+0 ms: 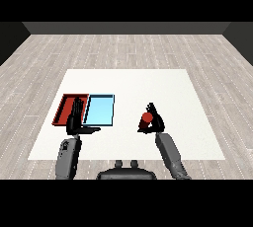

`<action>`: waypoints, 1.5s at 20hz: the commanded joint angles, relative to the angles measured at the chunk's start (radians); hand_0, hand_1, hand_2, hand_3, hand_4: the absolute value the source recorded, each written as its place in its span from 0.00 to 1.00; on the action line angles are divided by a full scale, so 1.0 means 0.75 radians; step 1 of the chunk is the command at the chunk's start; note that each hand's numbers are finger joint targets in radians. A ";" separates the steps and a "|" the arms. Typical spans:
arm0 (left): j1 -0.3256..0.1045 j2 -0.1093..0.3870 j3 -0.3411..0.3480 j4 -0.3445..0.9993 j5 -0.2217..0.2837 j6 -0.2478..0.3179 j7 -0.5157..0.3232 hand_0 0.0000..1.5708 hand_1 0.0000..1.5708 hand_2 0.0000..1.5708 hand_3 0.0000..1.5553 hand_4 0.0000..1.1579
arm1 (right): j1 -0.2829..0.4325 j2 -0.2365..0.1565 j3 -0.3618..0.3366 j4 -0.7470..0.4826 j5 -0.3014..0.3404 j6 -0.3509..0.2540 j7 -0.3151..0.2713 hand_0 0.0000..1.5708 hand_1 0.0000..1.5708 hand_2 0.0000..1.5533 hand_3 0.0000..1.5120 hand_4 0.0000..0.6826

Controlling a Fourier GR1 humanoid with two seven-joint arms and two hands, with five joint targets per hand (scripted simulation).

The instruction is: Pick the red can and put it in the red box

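The red can sits right of frame centre, inside the right hand. The black fingers stand mostly straight beside it: part of the hand rises above the can to a dark tip, the rest lies along its right and lower sides, and the can's round red top and darker red side both show. Can't tell whether the can's base touches the desk or is lifted off it; the hand hides the underside. The right forearm runs from the hand down to the lower right of the frame.

The red tray lies left of centre, w/ the light blue tray just beside it on its right, edges side by side. Both are well apart from the can, w/ bare white desk between the blue tray and the right hand.

The left hand is at the lower left, overlapping the seam between the two trays & covering the red tray's right part. Its fingers stand straight and point up the frame; the thumb sticks out to the right, under the blue tray's lower left corner. It holds nothing. The left forearm drops from it to the bottom left.

The desk is a white slab on a grey plank floor.
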State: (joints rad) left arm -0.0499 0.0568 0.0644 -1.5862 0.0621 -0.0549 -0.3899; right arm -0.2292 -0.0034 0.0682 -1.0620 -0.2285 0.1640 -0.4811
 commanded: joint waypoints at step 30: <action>0.032 0.010 0.022 0.022 0.013 -0.025 -0.048 0.00 0.00 0.00 0.00 0.00 | -0.173 0.003 0.050 0.176 0.122 -0.439 0.228 1.00 1.00 0.96 0.95 0.84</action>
State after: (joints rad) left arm -0.0362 0.0532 0.0668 -1.5634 0.0501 -0.0560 -0.4336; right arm -0.3107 -0.0024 0.1579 -1.0181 -0.1550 -0.1919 -0.2829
